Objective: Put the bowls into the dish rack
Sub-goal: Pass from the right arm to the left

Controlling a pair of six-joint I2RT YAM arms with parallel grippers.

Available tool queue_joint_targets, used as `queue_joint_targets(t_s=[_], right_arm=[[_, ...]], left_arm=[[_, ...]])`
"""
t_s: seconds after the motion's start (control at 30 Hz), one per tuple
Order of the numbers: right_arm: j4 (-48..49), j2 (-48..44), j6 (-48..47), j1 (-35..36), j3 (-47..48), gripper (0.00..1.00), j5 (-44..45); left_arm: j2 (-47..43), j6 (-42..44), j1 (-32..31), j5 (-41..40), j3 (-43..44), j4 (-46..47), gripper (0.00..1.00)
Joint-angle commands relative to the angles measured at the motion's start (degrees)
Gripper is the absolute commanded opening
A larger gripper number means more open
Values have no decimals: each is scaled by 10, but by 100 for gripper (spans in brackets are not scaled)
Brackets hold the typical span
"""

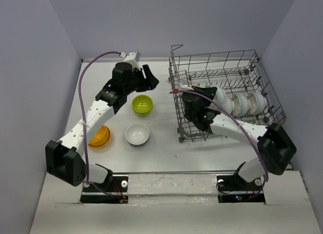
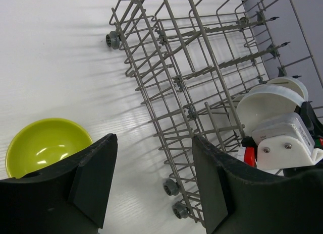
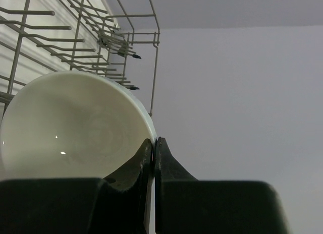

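Pinching white bowl (image 3: 70,123) rim, right gripper (image 3: 153,143) jaws closed on it (bowl left of them) | rack (image 1: 222,67) tines beyond | left gripper (image 2: 154,178) wide, empty | green bowl (image 2: 40,145) beside its left jaw, rack ahead

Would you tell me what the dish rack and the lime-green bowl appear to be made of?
Dish rack: thin grey wire, probably coated metal, matte. Lime-green bowl: glossy, with sharp highlights inside; glazed ceramic or hard plastic, I cannot tell which.
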Motion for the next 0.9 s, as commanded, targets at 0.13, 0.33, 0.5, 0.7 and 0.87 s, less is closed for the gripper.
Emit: queue_joint_targets(t_s=[0.13,0.33,0.5,0.7,0.87], right_arm=[[-59,27,28,12,38,1,21],[-102,44,52,17,51,1,21],[-137,66,69,28,61,1,23],[-166,83,85,33,68,1,23],[-181,71,89,33,73,1,22]], left_arm=[[-23,10,4,5,-8,16,70],[-22,10,4,11,-8,16,70],[-24,9,4,13,-8,16,70],[-21,8,4,17,-10,17,70],[-20,7,4,21,-9,18,70]])
